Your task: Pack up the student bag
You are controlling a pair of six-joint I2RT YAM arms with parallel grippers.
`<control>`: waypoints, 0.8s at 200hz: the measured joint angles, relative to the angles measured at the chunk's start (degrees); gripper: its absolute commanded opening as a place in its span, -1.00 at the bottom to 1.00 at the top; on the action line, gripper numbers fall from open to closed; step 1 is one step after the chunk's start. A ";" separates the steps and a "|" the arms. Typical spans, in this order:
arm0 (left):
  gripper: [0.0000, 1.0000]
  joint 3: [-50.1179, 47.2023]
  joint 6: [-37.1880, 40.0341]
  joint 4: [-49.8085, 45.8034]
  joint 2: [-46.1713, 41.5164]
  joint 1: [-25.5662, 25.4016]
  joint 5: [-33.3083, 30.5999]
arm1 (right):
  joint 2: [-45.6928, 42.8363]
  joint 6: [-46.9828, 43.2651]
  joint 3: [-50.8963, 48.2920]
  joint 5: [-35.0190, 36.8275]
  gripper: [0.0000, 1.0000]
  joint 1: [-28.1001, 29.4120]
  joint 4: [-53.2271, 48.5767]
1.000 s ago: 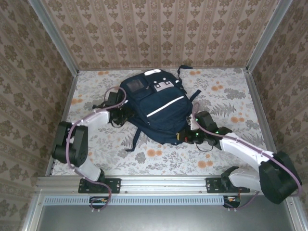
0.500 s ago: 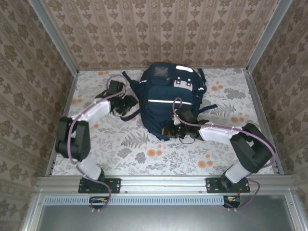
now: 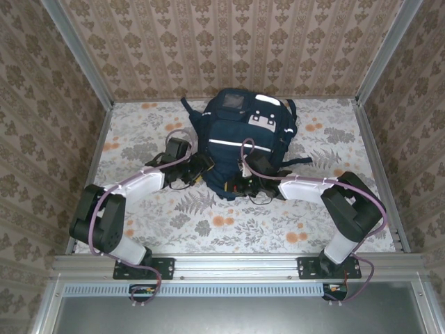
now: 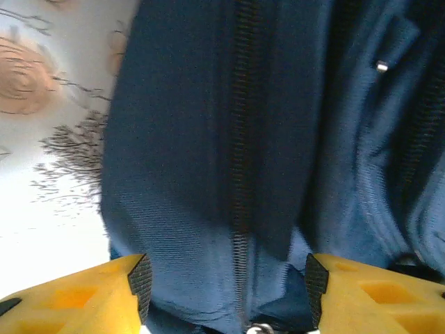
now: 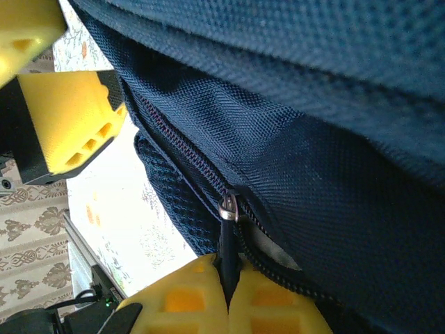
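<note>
As right pincer point(image 5: 227, 285) nips zip pull point(image 5: 225, 240), bag point(image 5: 313, 174) coarse-woven.

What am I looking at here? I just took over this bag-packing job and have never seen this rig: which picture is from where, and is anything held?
Two robot arms are bolted at the near edge of a floral table. The wide picture looks down from above and behind them; the two close-ups come from cameras on their wrists, yellow fingers at the bottom. The student bag, a navy backpack, lies on the table between the arms. The right gripper is shut on the zipper pull. The left gripper is open, facing the bag's zipper seam, gripping nothing.
</note>
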 measured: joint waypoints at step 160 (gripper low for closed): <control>-1.00 0.11 1.18 2.60 2.49 0.39 -0.02 | -7.15 -3.48 2.08 10.05 -1.00 1.51 -12.59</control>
